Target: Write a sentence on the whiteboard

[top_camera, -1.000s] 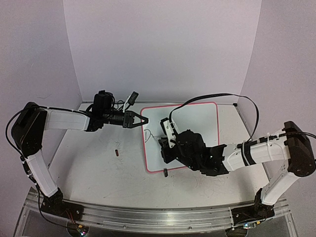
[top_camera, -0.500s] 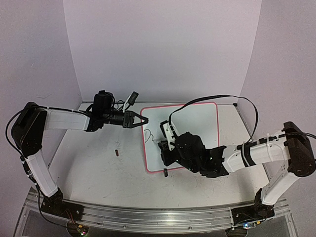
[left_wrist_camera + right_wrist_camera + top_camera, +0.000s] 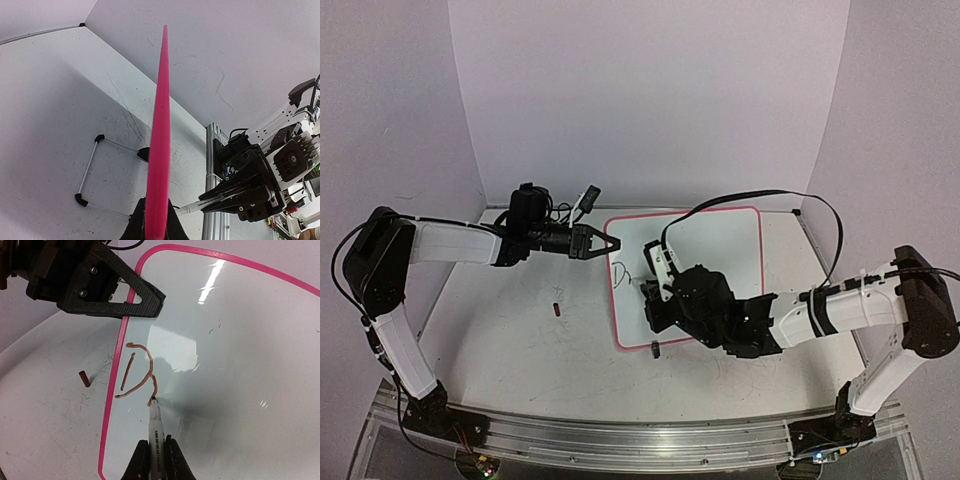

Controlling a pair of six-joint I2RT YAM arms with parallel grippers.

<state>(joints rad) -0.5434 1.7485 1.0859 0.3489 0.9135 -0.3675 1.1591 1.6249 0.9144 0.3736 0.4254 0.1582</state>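
While left gripper (image 3: 612, 243) clamps whiteboard (image 3: 720, 250) rim steady mid-frame, right gripper (image 3: 156, 460) pinches marker (image 3: 156, 432) tip-down on first letter (image 3: 141, 371).

We note left gripper (image 3: 612, 243) clamped on whiteboard (image 3: 730, 250) left edge, right gripper (image 3: 647, 291) with marker (image 3: 156, 430) over left half. Right half open toward bench (image 3: 520, 350) right edge.

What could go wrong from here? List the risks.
1. The left fingers pinch only the thin rim of the whiteboard, so pressure from the marker could shift or tilt it.
2. The first letter sits close to those fingers, and the right fingers might bump them on nearby strokes.
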